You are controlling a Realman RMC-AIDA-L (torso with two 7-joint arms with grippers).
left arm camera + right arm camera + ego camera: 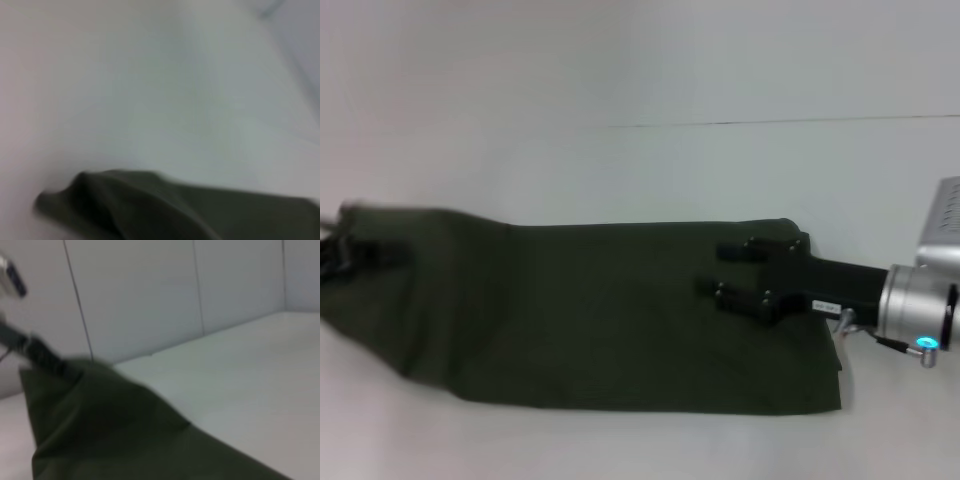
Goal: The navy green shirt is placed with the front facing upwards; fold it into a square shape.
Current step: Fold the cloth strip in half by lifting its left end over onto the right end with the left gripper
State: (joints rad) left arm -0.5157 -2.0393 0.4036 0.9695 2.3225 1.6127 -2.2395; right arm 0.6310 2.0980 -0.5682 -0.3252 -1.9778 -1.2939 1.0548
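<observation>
Cloth first: the navy green shirt [600, 315], a dark olive cotton tee already doubled into a long plain band with no lettering showing, lies flat on the pale grey-white table [640, 170] with its long axis running from the robot's left to its right; the right gripper [725, 272], a black two-fingered claw on a silver wrist, reaches in from the right and sits over the band's right end, fingers parted and pointing left along that axis, with no cloth visibly between them; the left gripper [350, 255] is a dark blur at the opposite end, where the fabric is lifted and bunched, and whether it is clamped I cannot tell; the fold to a square, I judge, must bring one short end across toward the other, and each arm is nearest its own end.
</observation>
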